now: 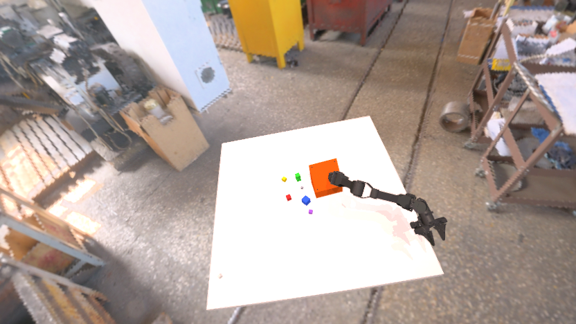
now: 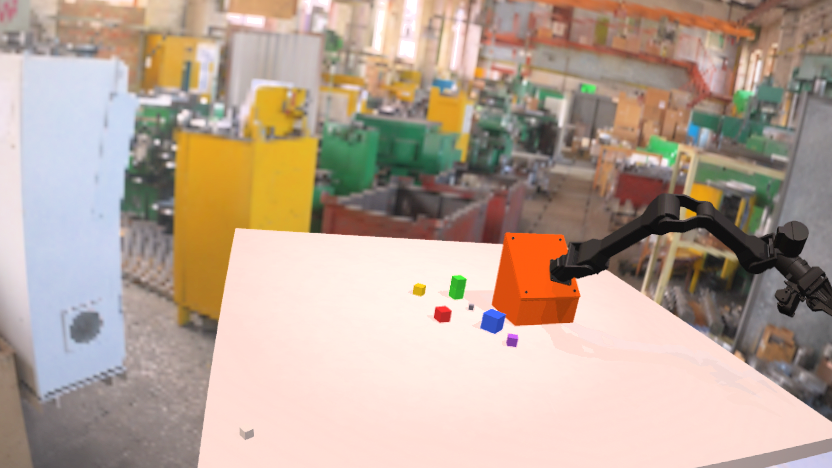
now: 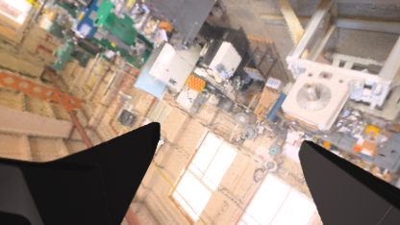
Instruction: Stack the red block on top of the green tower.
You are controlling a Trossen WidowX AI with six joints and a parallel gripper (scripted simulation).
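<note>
We are looking at an arm that is reaching away from the work: its gripper [image 1: 434, 233] is hanging out past the right edge of the white table [image 1: 282, 262], well apart from every block. The fingers are standing wide with nothing between them, and the wrist view is showing only workshop walls and windows between the two dark tips, so we are judging that the wrist is pointing outward or upward, not at the table. That fits an arm that is not yet approaching anything.

The red block [image 1: 288, 197] is sitting on the table by itself, near the blue block [image 1: 305, 199] and in front of the green tower [image 2: 457, 286]. The tower is standing upright and looks taller than the single cubes, probably two green blocks stacked, though at this size we cannot make out a seam. A yellow block [image 2: 418, 288] is lying just beside it, and a purple block [image 2: 511, 339] is resting nearer the orange base [image 2: 532, 285] that is carrying the arm.

We are reading the task as not begun. The wide opening suits a descent over the red block, and the small gaps to its neighbours are calling for a straight approach from above.
</note>
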